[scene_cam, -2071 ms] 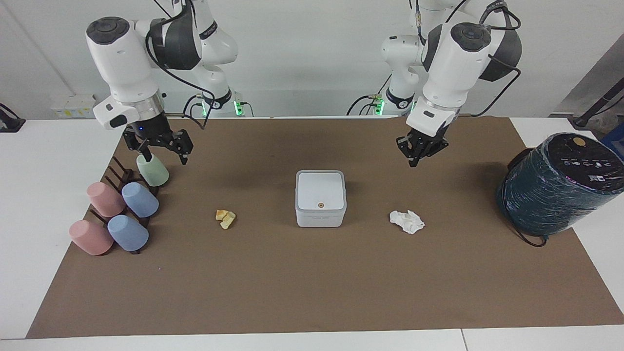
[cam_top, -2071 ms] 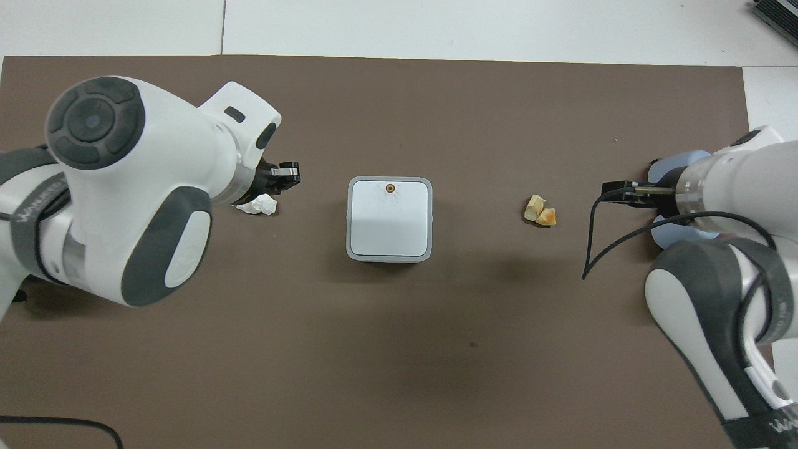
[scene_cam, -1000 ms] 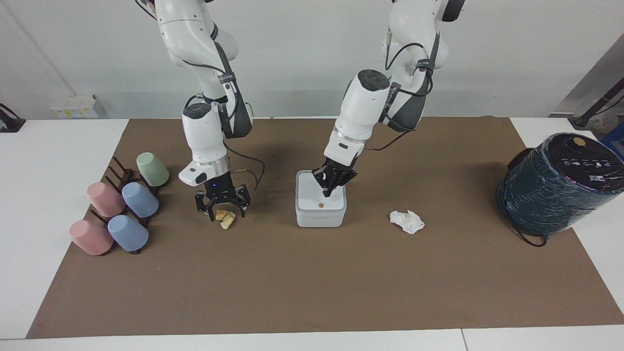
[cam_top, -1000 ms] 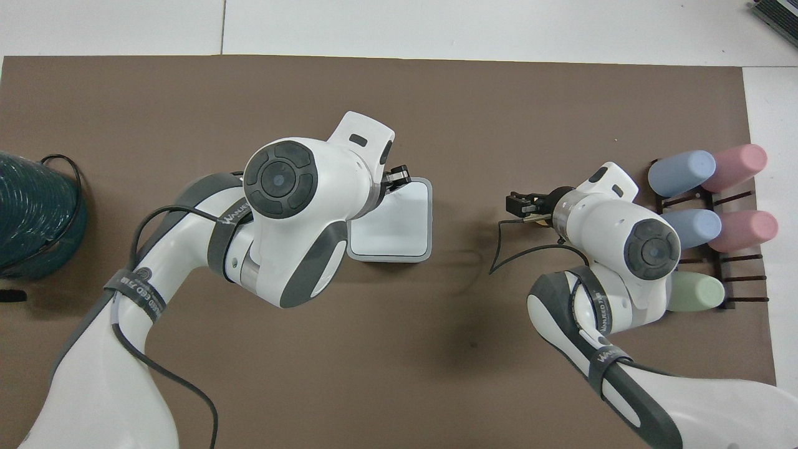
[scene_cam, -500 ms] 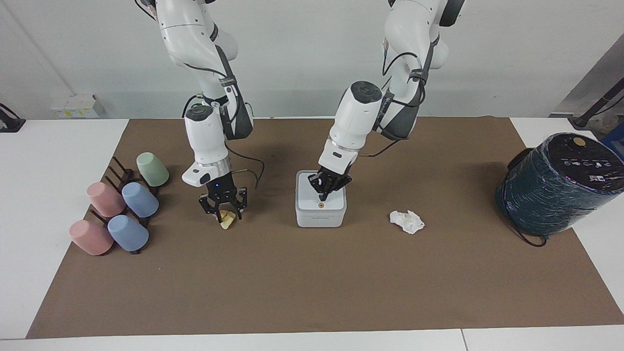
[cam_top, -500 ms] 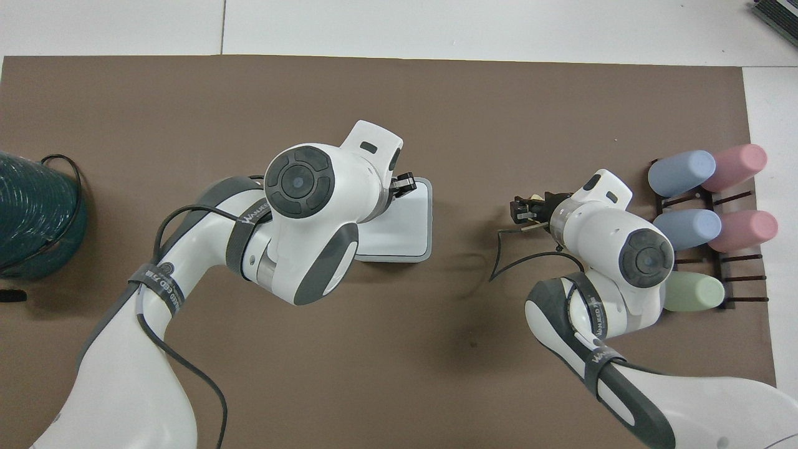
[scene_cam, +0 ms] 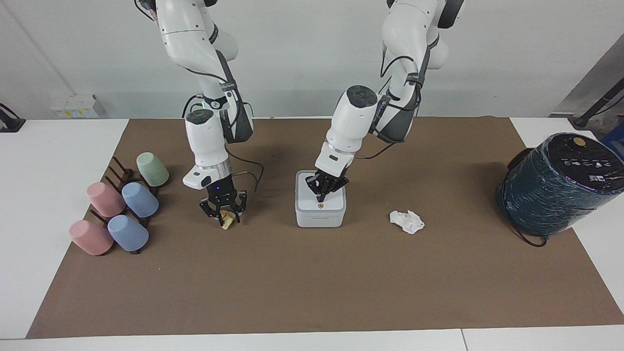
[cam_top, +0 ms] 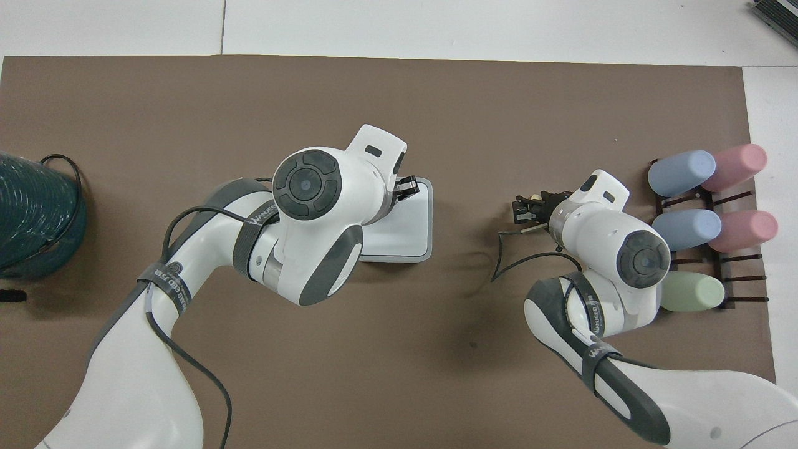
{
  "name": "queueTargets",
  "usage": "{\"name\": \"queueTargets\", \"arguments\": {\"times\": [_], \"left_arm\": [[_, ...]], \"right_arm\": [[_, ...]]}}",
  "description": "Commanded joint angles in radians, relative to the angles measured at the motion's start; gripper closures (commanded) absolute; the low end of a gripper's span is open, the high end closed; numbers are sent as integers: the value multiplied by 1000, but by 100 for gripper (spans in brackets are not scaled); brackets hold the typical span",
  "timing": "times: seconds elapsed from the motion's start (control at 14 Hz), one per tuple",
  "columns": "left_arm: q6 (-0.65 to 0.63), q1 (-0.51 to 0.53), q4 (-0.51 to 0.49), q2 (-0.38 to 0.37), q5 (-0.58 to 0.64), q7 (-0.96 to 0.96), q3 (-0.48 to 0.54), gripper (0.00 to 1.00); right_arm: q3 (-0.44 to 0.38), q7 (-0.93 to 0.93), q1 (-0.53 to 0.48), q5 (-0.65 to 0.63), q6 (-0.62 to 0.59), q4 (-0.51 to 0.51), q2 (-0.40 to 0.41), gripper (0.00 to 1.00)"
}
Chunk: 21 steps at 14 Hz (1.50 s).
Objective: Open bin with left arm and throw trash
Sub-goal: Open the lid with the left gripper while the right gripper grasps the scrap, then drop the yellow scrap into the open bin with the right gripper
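Note:
The white bin (scene_cam: 320, 218) stands mid-mat with its lid down and the orange dot (scene_cam: 320, 205) showing. My left gripper (scene_cam: 320, 195) is shut, its tip down at the lid just nearer the robots than the dot. In the overhead view the left gripper (cam_top: 408, 185) and its arm cover much of the bin (cam_top: 411, 234). My right gripper (scene_cam: 225, 217) is open and low, with its fingers on either side of the yellowish scrap (scene_cam: 226, 223), which lies on the mat. The right gripper also shows in the overhead view (cam_top: 523, 209). The white tissue wad (scene_cam: 407, 221) lies beside the bin toward the left arm's end.
A big dark teal wrapped cylinder (scene_cam: 555, 185) stands at the left arm's end of the mat. Several pastel cups on a dark rack (scene_cam: 117, 209) lie at the right arm's end. A loose cable (cam_top: 499, 262) hangs from the right wrist.
Both arms came down from their raised poses. The left gripper moved onto the bin lid toward the dot. The right gripper lowered around the yellowish scrap, its fingers narrowing.

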Motion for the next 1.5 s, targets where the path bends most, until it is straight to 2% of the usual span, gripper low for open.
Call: {"name": "queueTargets", "arguments": {"times": [0.0,0.21,0.36,0.57,0.79,0.86,1.0,1.07,1.14,1.29,1.43], "left_arm": [[-134,-8,70,3,2,-9,21,100],[-381,50,234,0,15,3,35,100],[-475,85,279,-1,73,9,33,100],[-513,144,279,-9,79,89,36,100],[-506,211,246,-31,78,255,35,100],[-498,231,226,-38,78,309,35,86],[-480,277,190,-52,78,436,35,30],[-455,291,164,-58,78,481,35,10],[-420,300,126,-75,78,497,35,0],[-303,309,11,-109,79,505,35,0],[-209,314,-86,-120,85,549,36,0]], "right_arm": [[7,-27,3,15,7,-21,-11,100],[7,-25,3,15,1,-19,-26,100],[7,3,3,15,-25,-9,-43,100],[16,208,4,19,-42,92,-51,100],[51,458,6,20,-202,210,-54,100],[70,541,19,20,-286,262,-51,100],[72,710,76,22,-460,388,-34,100],[75,790,90,32,-480,419,-22,100],[81,882,116,75,-471,429,-14,100],[81,967,170,167,-459,453,-9,100],[81,996,217,201,-471,467,9,100]]}}
